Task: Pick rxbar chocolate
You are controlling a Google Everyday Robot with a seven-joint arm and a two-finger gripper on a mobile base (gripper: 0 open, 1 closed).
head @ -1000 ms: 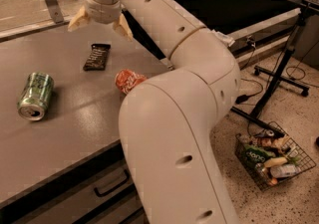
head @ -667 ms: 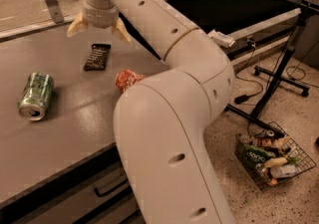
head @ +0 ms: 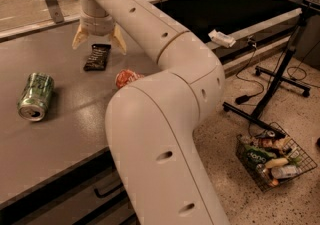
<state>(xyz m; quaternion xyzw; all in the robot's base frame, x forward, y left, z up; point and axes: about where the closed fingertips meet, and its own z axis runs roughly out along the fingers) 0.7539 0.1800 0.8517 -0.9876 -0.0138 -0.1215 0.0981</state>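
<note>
The green can (head: 36, 95) is lying at 9 o'clock. The gripper (head: 98, 40) is hovering at 11 o'clock, fingers (head: 79, 38) spread apart, over the far end of the rxbar (head: 97, 57). The orange can (head: 127, 77) is lying at the bar's 4 o'clock, so the step is calling for a straight, centred descent.

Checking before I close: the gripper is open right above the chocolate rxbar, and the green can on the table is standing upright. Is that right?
One thing is wrong: the green can is lying on its side on the table, not standing upright, as the camera view shows. The rest holds: the gripper is open right above the rxbar chocolate.
</note>
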